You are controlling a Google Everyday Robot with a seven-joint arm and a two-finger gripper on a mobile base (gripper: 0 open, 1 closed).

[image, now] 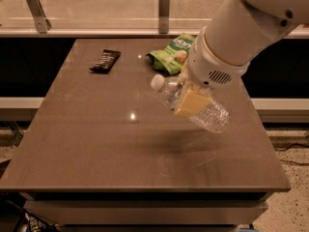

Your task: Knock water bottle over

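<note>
Clear ribbed plastic with a white cap: bottle, right of centre in the frame. Clamped across its middle by the gripper, reaching down from the upper right on a thick white arm. Jaws closed on the bottle, with one pale yellow pad lying flat over the near side; other side hidden behind the bottle. Tilted steeply, cap toward the upper left, base toward the lower right. Seemingly held off the brown surface, judging by the soft shadow lying below and apart from it; contact at the base hard to rule out. Label band hidden under the pad.

Just above the cap in the frame, near it, a green bag, lying flat toward the far edge and partly covered by the arm. Well to the left of that, in the upper left part of the surface, a dark bar, flat and apart from everything else. Beyond the far edge, along the top of the frame, a pale ledge with two metal posts. Small bright glint on the surface, left of the bottle and below the cap.
</note>
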